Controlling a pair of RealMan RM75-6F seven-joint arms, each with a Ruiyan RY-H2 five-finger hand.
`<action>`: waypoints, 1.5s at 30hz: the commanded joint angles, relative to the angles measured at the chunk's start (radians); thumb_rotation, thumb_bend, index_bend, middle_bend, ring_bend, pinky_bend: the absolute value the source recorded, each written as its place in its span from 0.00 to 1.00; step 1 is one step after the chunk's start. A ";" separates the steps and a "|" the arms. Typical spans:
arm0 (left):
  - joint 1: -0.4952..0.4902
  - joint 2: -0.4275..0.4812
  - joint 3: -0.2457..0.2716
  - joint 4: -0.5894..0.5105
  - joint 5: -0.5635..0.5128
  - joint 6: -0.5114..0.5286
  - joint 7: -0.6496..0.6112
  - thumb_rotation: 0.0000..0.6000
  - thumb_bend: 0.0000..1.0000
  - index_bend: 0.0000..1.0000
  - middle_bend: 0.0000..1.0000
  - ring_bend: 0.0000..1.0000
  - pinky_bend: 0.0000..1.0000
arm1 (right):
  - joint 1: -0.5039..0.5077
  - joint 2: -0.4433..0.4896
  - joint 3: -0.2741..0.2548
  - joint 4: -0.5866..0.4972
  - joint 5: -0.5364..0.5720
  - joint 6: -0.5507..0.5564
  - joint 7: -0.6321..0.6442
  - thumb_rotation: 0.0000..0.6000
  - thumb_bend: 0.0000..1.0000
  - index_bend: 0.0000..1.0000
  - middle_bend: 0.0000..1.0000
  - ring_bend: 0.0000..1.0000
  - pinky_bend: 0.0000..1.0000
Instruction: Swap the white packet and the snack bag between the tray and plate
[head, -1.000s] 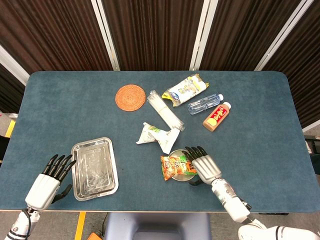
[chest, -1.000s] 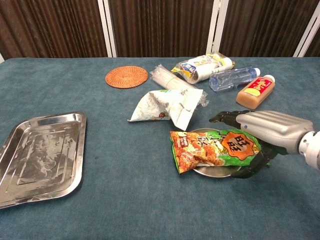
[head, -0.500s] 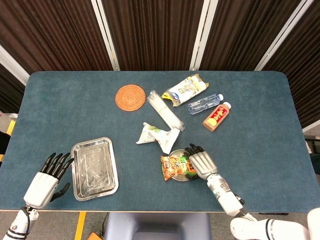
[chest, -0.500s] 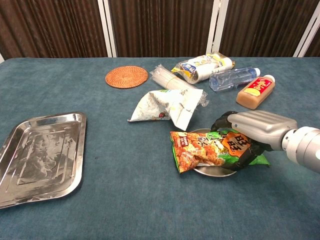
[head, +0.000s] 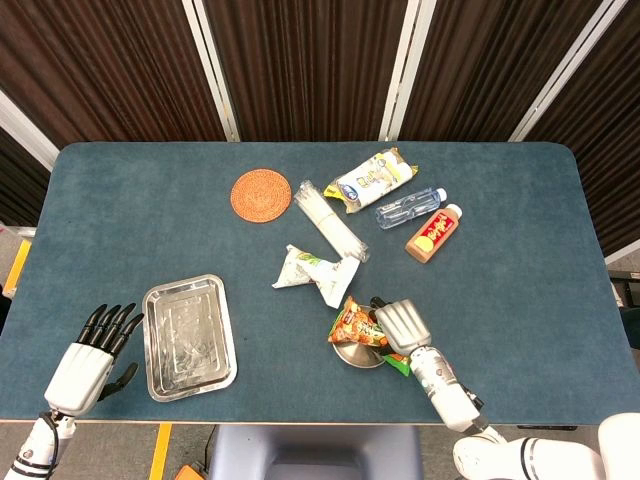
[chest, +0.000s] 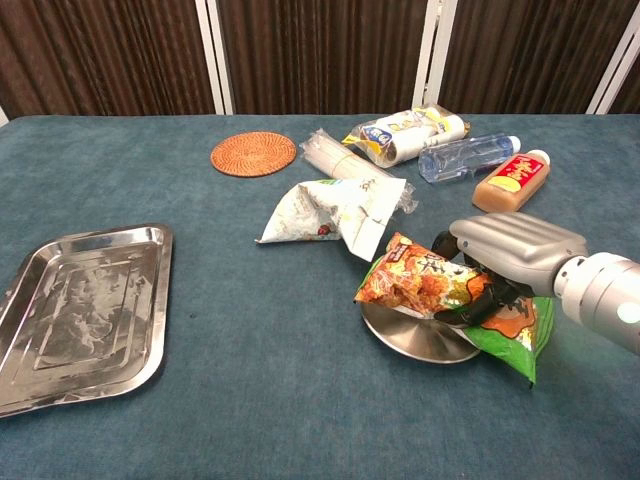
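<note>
My right hand (head: 398, 322) (chest: 505, 255) grips the orange and green snack bag (head: 358, 328) (chest: 430, 285) and holds it tilted against the small round metal plate (head: 357, 354) (chest: 415, 335). The white packet (head: 317, 271) (chest: 335, 212) lies crumpled on the blue table just beyond the plate. The metal tray (head: 188, 337) (chest: 75, 310) sits bare at the front left. My left hand (head: 88, 362) hovers open beside the tray's left edge; the chest view does not show it.
At the back lie a round woven coaster (head: 261, 194) (chest: 254, 154), a clear bag of straws (head: 328, 219), a blue and yellow packet (head: 373, 178), a water bottle (head: 411, 207) (chest: 465, 157) and an orange drink bottle (head: 434, 232) (chest: 510, 183).
My right hand closed on the snack bag and tilted it against the plate. The plate's face now shows. The left hand stayed almost still.
</note>
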 joint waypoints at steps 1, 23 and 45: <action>0.001 0.000 -0.002 -0.001 0.000 -0.004 0.001 1.00 0.36 0.00 0.00 0.00 0.03 | -0.003 0.004 -0.001 -0.003 -0.012 0.012 0.010 1.00 0.41 0.80 0.68 0.69 0.80; 0.013 0.012 -0.014 -0.016 0.021 -0.001 0.004 1.00 0.35 0.00 0.00 0.00 0.03 | 0.065 0.004 0.022 -0.297 -0.073 0.048 -0.155 1.00 0.41 0.81 0.69 0.68 0.79; 0.023 0.038 -0.034 -0.017 0.011 0.010 -0.044 1.00 0.35 0.00 0.00 0.00 0.03 | 0.248 -0.279 0.119 -0.158 0.221 0.010 -0.390 1.00 0.28 0.00 0.11 0.06 0.21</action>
